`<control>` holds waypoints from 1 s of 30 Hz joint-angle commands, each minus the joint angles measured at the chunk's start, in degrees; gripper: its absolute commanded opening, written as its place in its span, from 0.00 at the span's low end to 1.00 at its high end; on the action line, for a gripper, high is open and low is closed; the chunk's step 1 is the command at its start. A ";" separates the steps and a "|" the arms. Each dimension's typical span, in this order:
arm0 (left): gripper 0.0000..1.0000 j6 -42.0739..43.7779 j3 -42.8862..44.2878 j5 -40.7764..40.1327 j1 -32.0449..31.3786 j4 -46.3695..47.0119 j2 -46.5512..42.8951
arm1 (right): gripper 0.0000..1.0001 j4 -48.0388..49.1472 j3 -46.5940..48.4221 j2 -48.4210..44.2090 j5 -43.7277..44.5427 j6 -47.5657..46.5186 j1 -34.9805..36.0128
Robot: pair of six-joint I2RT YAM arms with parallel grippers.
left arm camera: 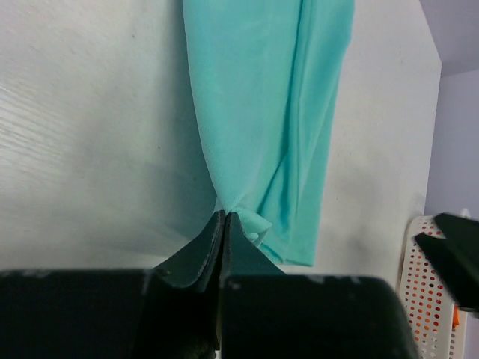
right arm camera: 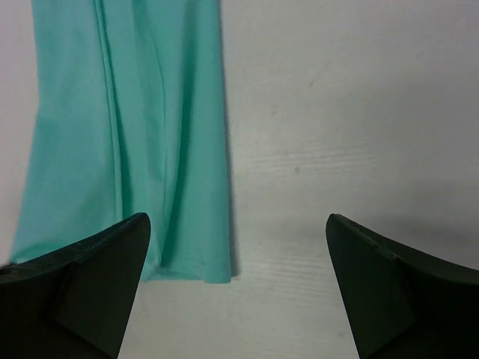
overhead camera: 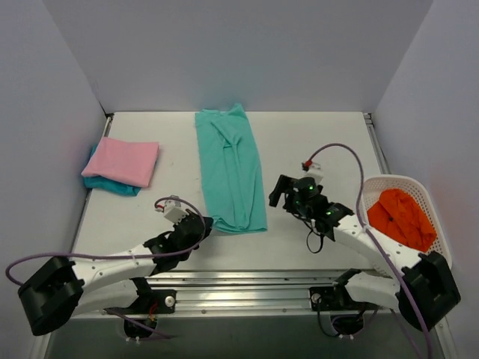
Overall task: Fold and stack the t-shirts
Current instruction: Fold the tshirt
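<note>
A mint-teal t-shirt [overhead camera: 230, 168] lies folded into a long narrow strip running from the table's back towards its front. My left gripper [overhead camera: 206, 223] is shut on the strip's near left corner. In the left wrist view the fabric [left arm camera: 269, 112] bunches up right at the closed tips of the left gripper [left arm camera: 225, 217]. My right gripper [overhead camera: 281, 191] stands open just right of the strip's near end. Its wrist view has the right gripper [right arm camera: 236, 218] over bare table beside the shirt's right edge [right arm camera: 127, 127], holding nothing. A folded pink t-shirt [overhead camera: 123, 161] rests on a darker turquoise one [overhead camera: 112, 187] at the left.
A white mesh basket [overhead camera: 419, 185] at the right edge holds an orange garment [overhead camera: 400, 217]; the basket [left arm camera: 426, 299] also shows in the left wrist view. Grey walls close in the table at the back and both sides. A metal rail [overhead camera: 247, 288] runs along the near edge.
</note>
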 commanded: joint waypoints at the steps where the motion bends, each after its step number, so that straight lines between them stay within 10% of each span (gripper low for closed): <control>1: 0.02 2.85 -1.65 -6.66 1.47 -13.07 -7.50 | 1.00 5.69 -0.04 6.19 1.11 0.78 8.72; 21: 0.02 7.16 -4.39 -0.94 4.29 -6.05 4.52 | 0.98 15.27 -13.14 7.94 8.42 18.89 26.75; 30: 0.02 7.60 -5.18 -1.03 4.38 -5.69 3.83 | 0.71 22.92 -12.79 18.66 7.82 20.65 28.69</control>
